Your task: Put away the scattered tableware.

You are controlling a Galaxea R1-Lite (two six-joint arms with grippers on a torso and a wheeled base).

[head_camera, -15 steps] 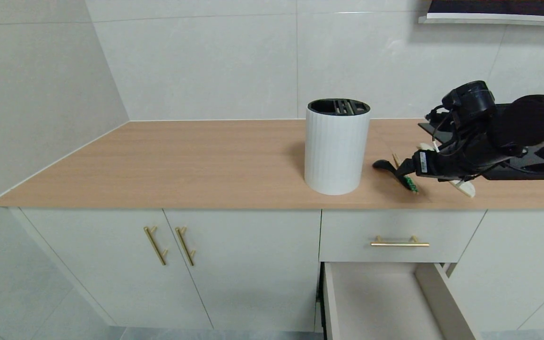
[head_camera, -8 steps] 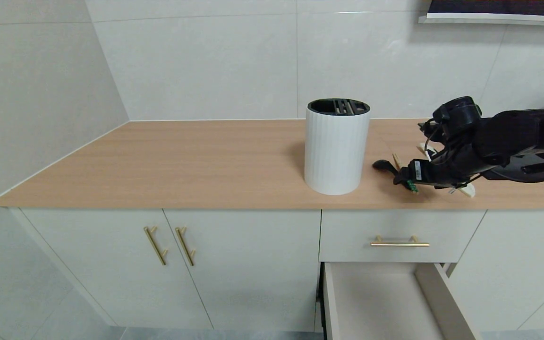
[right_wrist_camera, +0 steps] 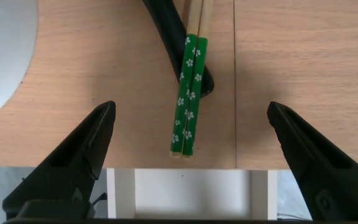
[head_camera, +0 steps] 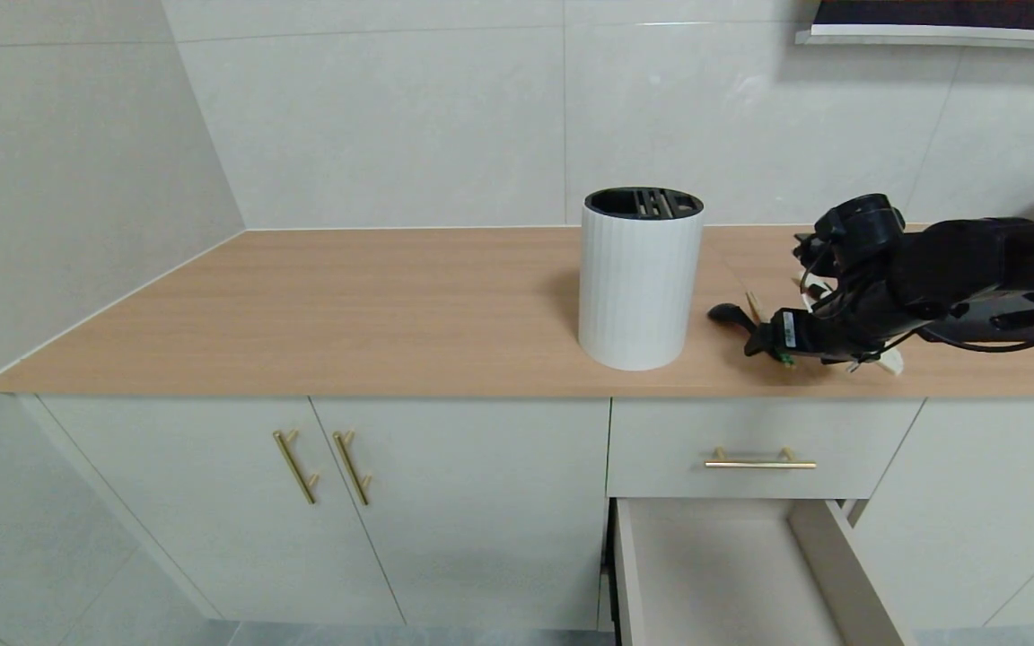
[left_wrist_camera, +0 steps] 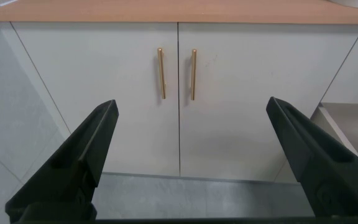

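Pale tiled wall (head_camera: 391, 117) rises behind the right gripper (head_camera: 761, 343); wooden countertop (head_camera: 346, 305) lies beneath it; white cabinet doors (head_camera: 319, 520) with brass handles (head_camera: 294, 467) stand below, to its left; a drawer (head_camera: 714, 574) hangs open directly below it.

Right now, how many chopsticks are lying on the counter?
2. Both chopsticks lie side by side on the counter below the open right claw, crossing a black spoon; the arm may hide others.
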